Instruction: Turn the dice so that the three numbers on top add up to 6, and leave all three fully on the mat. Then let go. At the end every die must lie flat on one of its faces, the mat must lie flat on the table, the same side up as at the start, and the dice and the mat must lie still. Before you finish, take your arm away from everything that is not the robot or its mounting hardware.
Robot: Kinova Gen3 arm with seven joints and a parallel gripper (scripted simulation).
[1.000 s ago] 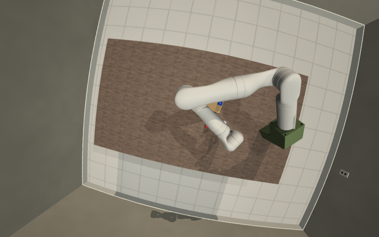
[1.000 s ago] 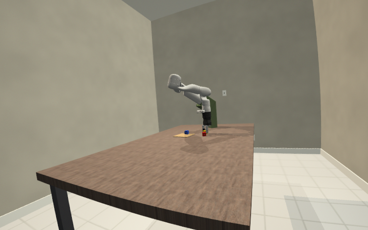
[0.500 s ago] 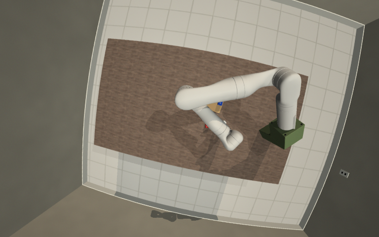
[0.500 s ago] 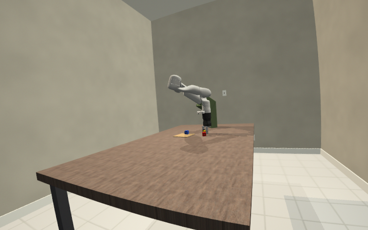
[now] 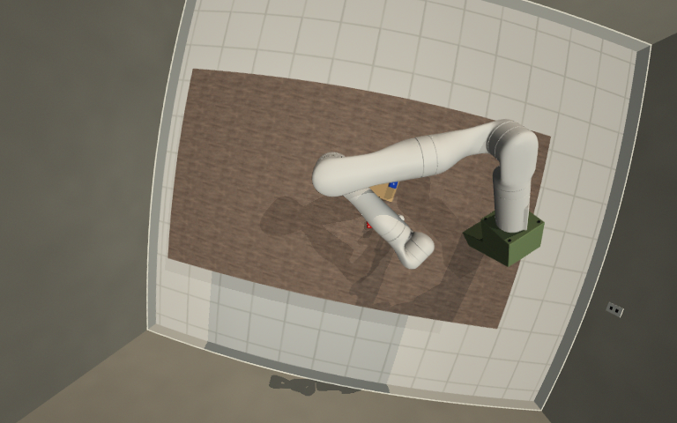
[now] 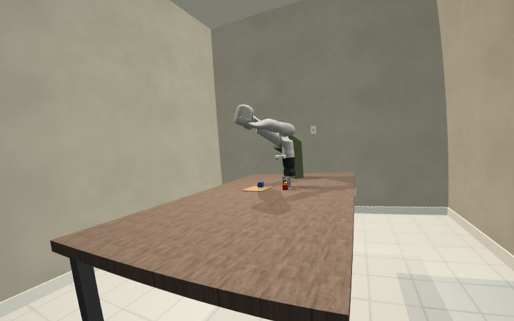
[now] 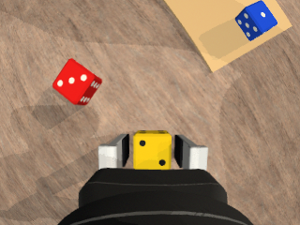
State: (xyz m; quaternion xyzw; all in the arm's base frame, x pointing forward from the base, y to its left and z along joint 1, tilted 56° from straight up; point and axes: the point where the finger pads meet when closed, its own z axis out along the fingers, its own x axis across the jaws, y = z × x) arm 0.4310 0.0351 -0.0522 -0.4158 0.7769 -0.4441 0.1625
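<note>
Three dice, one of each colour. One yellow die (image 7: 152, 151) (image 6: 285, 182), lower centre of the wrist frame, two pips on top, standing between two spread fingers, a gap showing on either side. One red die (image 7: 75, 81) (image 6: 284, 187) (image 5: 368, 225), left of the wrist frame, three pips on top, on the bench (image 5: 239, 149) (image 6: 212, 234), off the mat. One blue die (image 7: 256, 20) (image 6: 260, 184) (image 5: 393, 184), upper right, one pip on top, on the mat. One tan mat (image 7: 211, 56) (image 6: 251, 188) (image 5: 383, 192), cut off by the wrist frame's upper edge, partly covered by the arm (image 5: 369, 172) (image 6: 269, 124) in the top view. Yellow die hidden in the top view. Containers: none; the mat bears the blue die alone.

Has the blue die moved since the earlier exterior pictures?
No. The blue die sits at the same place on the tan mat in the exterior view.
</note>
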